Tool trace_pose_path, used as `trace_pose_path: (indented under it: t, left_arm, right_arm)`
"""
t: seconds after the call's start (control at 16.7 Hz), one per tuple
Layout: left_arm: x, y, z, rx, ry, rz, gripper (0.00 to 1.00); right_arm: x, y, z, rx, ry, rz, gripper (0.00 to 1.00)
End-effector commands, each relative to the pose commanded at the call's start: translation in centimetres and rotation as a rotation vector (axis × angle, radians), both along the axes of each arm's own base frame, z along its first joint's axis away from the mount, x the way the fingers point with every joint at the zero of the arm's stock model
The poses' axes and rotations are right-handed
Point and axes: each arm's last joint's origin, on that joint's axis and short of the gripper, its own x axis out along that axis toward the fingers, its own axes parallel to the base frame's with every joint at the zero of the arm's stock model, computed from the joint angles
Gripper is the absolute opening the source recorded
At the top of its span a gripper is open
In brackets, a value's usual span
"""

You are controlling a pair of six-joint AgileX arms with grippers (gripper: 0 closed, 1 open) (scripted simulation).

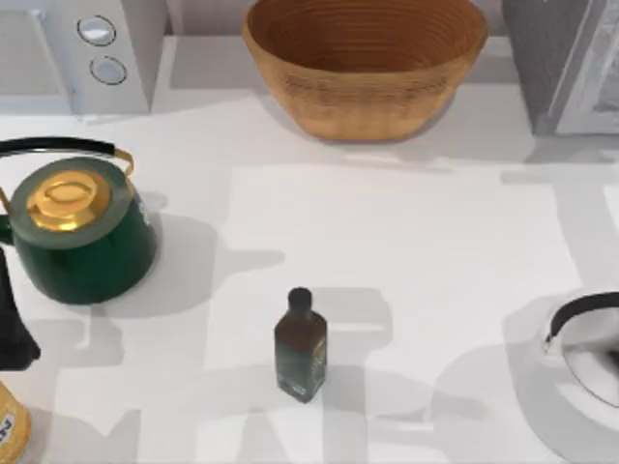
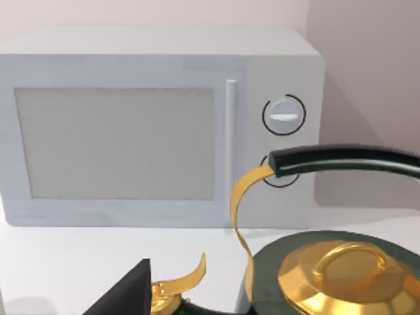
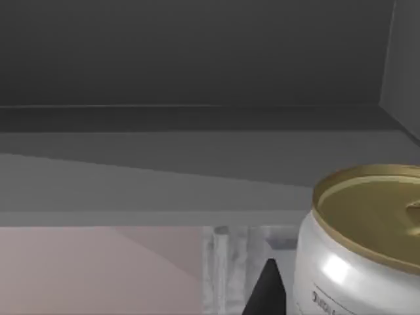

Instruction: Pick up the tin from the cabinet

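The tin [image 3: 357,246] is in front of the grey cabinet [image 3: 197,131], close in front of the right gripper, whose grip I cannot tell; it looks light, hard and smooth, so it may slip; best squeeze its round side, under the gold lid.

Kettle [image 1: 77,232] left, bottle [image 1: 300,345] centre, basket [image 1: 365,63] behind on table [image 1: 406,251].

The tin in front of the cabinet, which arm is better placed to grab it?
Probably the right: its wrist view has the tin close ahead in front of the cabinet. The left wrist view faces the microwave and green kettle.
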Motion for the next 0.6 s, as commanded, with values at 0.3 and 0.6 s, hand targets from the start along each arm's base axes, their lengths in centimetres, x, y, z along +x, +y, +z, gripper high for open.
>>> trace_pose_path:
  t: [0.3,0.6]
  left_arm:
    - [0.0,0.0,0.0,0.000,0.000,0.000,1.00]
    - [0.0,0.0,0.0,0.000,0.000,0.000,1.00]
  right_arm:
    - [-3.5,-1.5,-9.0,-0.005,0.028,-0.016,0.00]
    - [-6.0,-2.5,-20.0,-0.006,0.042,-0.019,0.00]
